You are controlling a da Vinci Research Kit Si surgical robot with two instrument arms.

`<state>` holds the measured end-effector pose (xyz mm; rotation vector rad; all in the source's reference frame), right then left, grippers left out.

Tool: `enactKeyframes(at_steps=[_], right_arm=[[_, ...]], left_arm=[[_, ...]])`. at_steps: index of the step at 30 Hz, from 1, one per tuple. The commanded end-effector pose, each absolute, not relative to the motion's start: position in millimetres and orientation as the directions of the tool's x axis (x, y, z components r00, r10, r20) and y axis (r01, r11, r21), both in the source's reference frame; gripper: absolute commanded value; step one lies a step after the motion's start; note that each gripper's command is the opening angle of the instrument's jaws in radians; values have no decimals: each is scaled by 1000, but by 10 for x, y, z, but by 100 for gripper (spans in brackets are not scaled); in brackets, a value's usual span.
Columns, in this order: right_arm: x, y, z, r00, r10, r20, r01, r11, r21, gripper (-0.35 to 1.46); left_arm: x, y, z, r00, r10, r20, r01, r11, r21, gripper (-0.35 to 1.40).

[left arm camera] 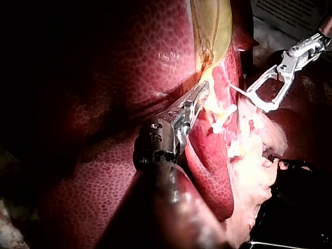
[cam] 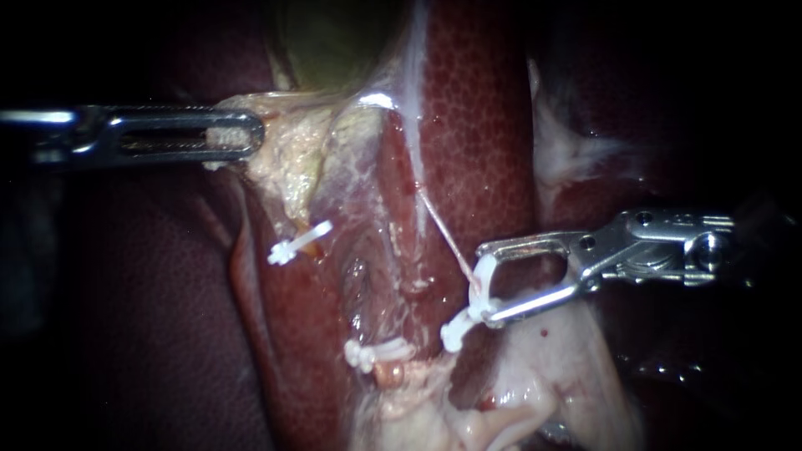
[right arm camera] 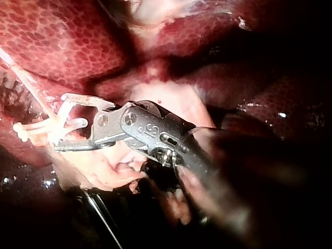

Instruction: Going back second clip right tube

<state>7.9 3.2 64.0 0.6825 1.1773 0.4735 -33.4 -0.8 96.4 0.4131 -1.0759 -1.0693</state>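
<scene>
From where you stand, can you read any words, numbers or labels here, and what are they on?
Printed sheet beyond the right instrument: lines of print, too blurred to read.
Elsewhere: nothing I can read.

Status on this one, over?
Left instrument jaws shut on pale tissue. Right instrument jaws open, white clip at their tips on thin tube. Nothing blocking withdrawal.
</scene>
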Motion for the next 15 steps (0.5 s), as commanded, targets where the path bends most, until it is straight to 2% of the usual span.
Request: enactKeyframes(at_steps=[1, 8, 15], right_arm=[[81, 30, 643, 326, 662, -675, 11, 711, 703, 60], [92, 21, 653, 325, 657, -680, 3, 718, 696, 60], [113, 2, 678, 328, 645, -690, 10, 728, 686, 60]], left_arm=[[-334, -8, 964, 68, -860, 505, 501, 468, 728, -35], [-334, -9, 965, 68, -860, 506, 501, 468, 728, -35], [-335, -9, 966, 68, -860, 506, 501, 468, 728, -35]])
